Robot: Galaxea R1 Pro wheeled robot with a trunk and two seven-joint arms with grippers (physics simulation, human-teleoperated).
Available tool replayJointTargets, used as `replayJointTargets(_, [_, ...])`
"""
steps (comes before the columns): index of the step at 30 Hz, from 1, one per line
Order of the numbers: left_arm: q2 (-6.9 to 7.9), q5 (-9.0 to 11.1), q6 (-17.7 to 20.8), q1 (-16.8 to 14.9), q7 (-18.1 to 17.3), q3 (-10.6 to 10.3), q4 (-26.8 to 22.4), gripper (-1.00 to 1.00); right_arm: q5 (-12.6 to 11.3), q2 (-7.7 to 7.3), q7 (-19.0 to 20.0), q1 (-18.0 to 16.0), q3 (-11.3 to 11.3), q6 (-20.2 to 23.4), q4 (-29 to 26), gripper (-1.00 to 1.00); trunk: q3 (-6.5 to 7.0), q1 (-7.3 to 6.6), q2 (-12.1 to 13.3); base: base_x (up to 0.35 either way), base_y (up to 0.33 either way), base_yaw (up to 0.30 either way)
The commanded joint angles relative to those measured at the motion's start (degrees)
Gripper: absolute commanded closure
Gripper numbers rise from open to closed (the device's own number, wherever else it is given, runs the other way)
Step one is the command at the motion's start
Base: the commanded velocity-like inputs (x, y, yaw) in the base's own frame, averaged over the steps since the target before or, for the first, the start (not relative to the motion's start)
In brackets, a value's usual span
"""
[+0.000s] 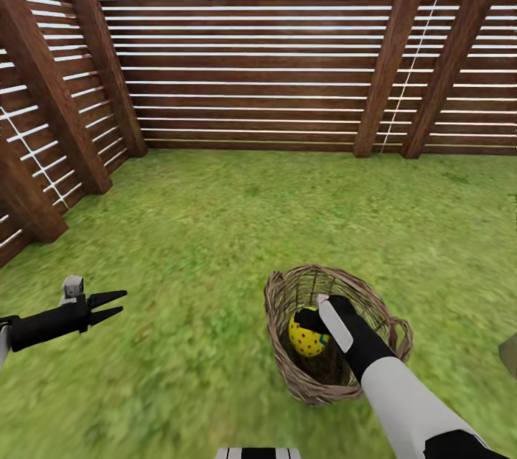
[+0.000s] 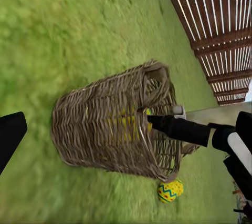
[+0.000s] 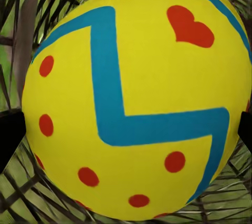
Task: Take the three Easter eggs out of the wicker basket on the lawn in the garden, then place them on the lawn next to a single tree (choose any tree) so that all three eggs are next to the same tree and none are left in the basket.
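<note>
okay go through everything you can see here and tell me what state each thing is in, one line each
wicker basket: upright on the lawn, open top, one egg visible inside.
egg in the basket: between the right pincer's fingers, still low inside.
egg on the grass: out, lying beside the basket.
right pincer: reached into the basket; grip unconfirmed.
left pincer: open, empty, above the lawn.

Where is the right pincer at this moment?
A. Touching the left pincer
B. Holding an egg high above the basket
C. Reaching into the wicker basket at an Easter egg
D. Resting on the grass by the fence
C: the right pincer reaches inside the wicker basket, right at a yellow Easter egg that looms close in its wrist view.
</note>
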Motion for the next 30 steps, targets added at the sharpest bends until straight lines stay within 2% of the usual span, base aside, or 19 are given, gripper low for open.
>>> replayJointTargets(1, [0.01, 0.1, 0.4, 0.0, -0.1, 0.0, 0.0, -1.00, -0.6, -0.03, -0.6, 0.0, 0.2, 0.0, -0.1, 1.00, 0.24, -0.03, 0.0, -0.001, 0.000, -0.105])
replayJointTargets(12, [0.08, 0.3, 0.4, 0.0, -0.1, 0.0, 0.0, -1.00, -0.6, -0.03, -0.5, 0.1, 0.1, -0.1, -0.1, 1.00, 3.50, -0.33, 0.2, -0.066, 0.010, -0.150])
replayJointTargets(22, [0.08, 0.3, 0.4, 0.0, -0.1, 0.1, 0.0, -1.00, -0.7, 0.12, -0.3, 0.2, 0.2, -0.5, -0.1, 1.00, 5.95, -2.52, 4.2, -0.064, 0.001, -0.131])
replayJointTargets(30, [0.43, 0.4, 0.4, 0.0, -0.2, 0.4, 0.0, -1.00, -0.7, 0.18, -0.3, 0.3, 0.1, -0.5, -0.1, 1.00, 7.40, -4.28, 7.4, -0.051, 0.000, 0.179])
